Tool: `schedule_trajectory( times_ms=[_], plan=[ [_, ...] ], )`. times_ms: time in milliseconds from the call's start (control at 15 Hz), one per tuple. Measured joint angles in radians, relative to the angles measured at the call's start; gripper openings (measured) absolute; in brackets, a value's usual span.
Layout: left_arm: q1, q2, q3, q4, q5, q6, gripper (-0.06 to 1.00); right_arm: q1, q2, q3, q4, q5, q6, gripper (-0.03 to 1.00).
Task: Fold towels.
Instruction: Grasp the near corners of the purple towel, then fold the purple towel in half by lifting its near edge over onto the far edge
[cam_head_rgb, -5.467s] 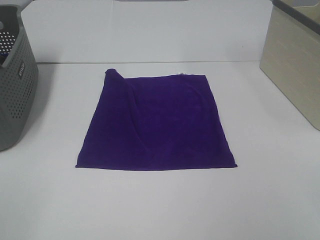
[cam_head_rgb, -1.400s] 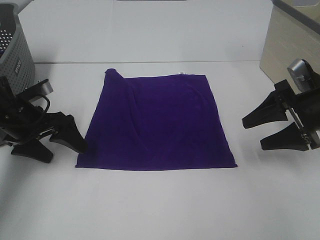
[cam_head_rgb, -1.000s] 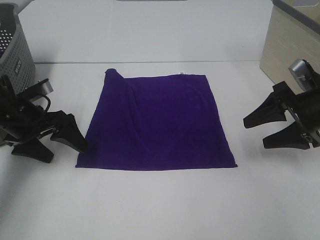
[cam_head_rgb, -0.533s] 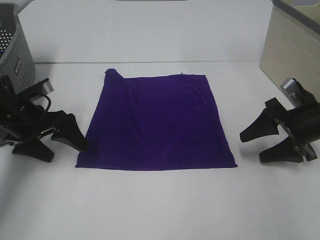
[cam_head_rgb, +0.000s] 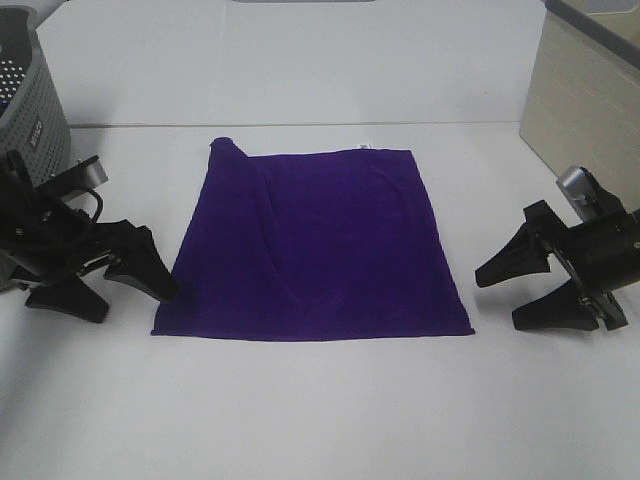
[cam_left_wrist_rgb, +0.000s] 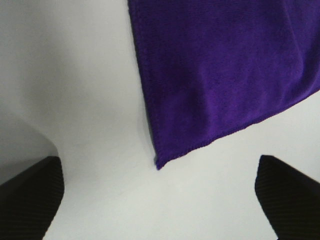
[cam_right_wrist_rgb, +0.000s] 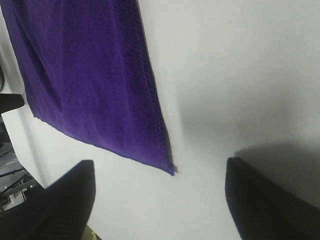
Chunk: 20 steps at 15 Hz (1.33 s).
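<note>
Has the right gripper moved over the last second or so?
Yes. The right gripper has come toward the camera and slightly inward, away from the beige box and closer to the near right corner of the purple towel.

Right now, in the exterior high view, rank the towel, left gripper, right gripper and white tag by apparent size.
1. towel
2. left gripper and right gripper: about alike, so not ranked against each other
3. white tag, a tiny speck

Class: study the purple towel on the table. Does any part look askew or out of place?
Yes. The towel lies mostly flat, but its far left corner is curled over, with a crease running down from it.
</note>
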Motion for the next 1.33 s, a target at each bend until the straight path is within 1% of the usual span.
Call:
schedule_trajectory(
  times_ms=[133, 267, 400, 467, 600, 667, 733, 800, 933, 1000, 1067, 1133, 1333],
  plan=[
    [-0.048, 0.018, -0.013, -0.012, -0.001, -0.012, 0.97, 0.033, 0.003, -0.009, -0.001, -0.017, 0.012, 0.73],
    [-0.103, 0.045, -0.05, -0.022, 0.018, -0.043, 0.97, 0.107, 0.03, -0.051, -0.005, -0.023, 0.061, 0.72],
    [-0.144, 0.09, -0.124, -0.022, 0.074, -0.132, 0.93, 0.216, 0.08, -0.135, -0.047, -0.003, 0.167, 0.67],
    [-0.168, 0.116, -0.161, -0.022, 0.105, -0.188, 0.92, 0.279, 0.1, -0.175, -0.088, 0.004, 0.218, 0.65],
    [-0.216, 0.156, -0.237, 0.017, 0.149, -0.303, 0.87, 0.375, 0.12, -0.25, -0.182, 0.016, 0.325, 0.6],
    [-0.238, 0.17, -0.263, 0.044, 0.155, -0.366, 0.81, 0.408, 0.122, -0.278, -0.241, 0.015, 0.379, 0.57],
    [-0.252, 0.18, -0.283, 0.073, 0.156, -0.417, 0.71, 0.424, 0.123, -0.299, -0.291, 0.015, 0.421, 0.53],
    [-0.256, 0.186, -0.29, 0.095, 0.155, -0.446, 0.58, 0.428, 0.125, -0.313, -0.319, 0.016, 0.454, 0.45],
    [-0.256, 0.198, -0.295, 0.125, 0.151, -0.46, 0.27, 0.43, 0.134, -0.329, -0.351, 0.013, 0.48, 0.22],
    [-0.256, 0.204, -0.295, 0.132, 0.149, -0.453, 0.18, 0.43, 0.135, -0.328, -0.355, 0.007, 0.481, 0.16],
    [-0.256, 0.206, -0.295, 0.134, 0.149, -0.436, 0.05, 0.43, 0.136, -0.328, -0.362, 0.004, 0.481, 0.04],
    [-0.256, 0.206, -0.295, 0.136, 0.15, -0.42, 0.01, 0.43, 0.136, -0.328, -0.362, 0.005, 0.481, 0.02],
    [-0.258, 0.197, -0.295, 0.168, 0.164, -0.388, 0.0, 0.43, 0.132, -0.331, -0.364, 0.012, 0.481, 0.02]
  ],
)
